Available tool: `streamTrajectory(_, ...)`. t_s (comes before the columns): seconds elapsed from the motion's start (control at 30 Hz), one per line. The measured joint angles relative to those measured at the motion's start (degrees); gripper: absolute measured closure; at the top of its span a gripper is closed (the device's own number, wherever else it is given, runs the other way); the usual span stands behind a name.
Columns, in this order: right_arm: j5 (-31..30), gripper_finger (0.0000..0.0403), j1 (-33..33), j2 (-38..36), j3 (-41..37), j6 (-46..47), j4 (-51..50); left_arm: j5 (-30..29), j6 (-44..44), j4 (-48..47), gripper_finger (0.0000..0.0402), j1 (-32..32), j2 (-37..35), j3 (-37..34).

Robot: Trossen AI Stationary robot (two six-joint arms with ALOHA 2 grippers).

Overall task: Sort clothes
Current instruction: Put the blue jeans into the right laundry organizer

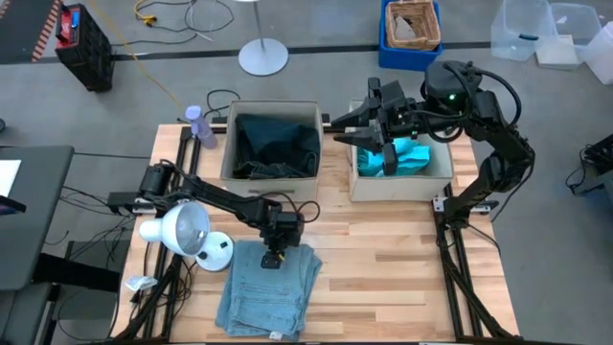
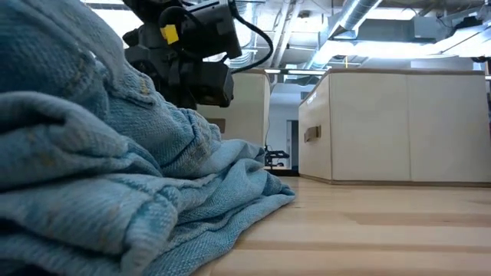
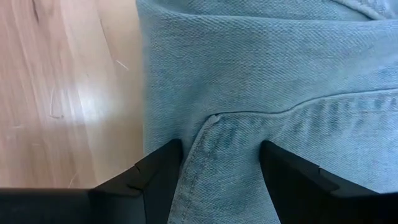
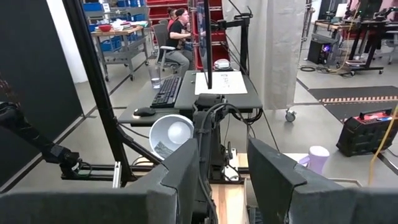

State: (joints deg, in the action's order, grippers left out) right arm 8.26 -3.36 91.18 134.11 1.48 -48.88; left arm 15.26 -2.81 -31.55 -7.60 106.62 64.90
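Note:
Light blue denim jeans (image 1: 268, 289) lie folded on the wooden table near its front edge and fill the left of the low view (image 2: 100, 176). My left gripper (image 1: 274, 259) points steeply down over their far edge, open, one finger on each side of a raised seam (image 3: 221, 158). Dark jeans (image 1: 278, 144) lie in the left beige box (image 1: 228, 144). A teal shirt (image 1: 412, 158) lies in the right beige box (image 1: 402, 187). My right gripper (image 4: 224, 155) hangs high over the boxes, pointing level, open with nothing between its fingers. My left gripper comes at the jeans from above, near their far edge, open. Its fingertips (image 3: 163, 163) stand right at the denim on either side of a stitched seam (image 3: 217, 121). Whether they touch the cloth, I cannot tell.
A white lamp head (image 1: 177, 228) stands at the table's left edge beside the jeans. A purple bottle (image 1: 196, 125) is at the far left corner. Bare wood (image 1: 402, 268) stretches to the right of the jeans.

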Motion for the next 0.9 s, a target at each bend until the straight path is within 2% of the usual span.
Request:
streamTrajectory(0.37,0.0,0.0251,0.0,0.0,0.0,0.1,-0.1,-1.5,-4.0,2.0,0.0183,0.8,0.1,-0.6)
streamTrajectory(0.8,0.0,0.0251,0.0,0.0,0.0,0.6,-0.2,-1.9,-3.9,-6.5,0.0183,1.3,0.6,9.8)
streamTrajectory(0.9,0.0,0.0251,0.0,0.0,0.0,0.6,-0.2,-3.4,-2.0,-7.0,0.0183,1.3,0.5,11.3)
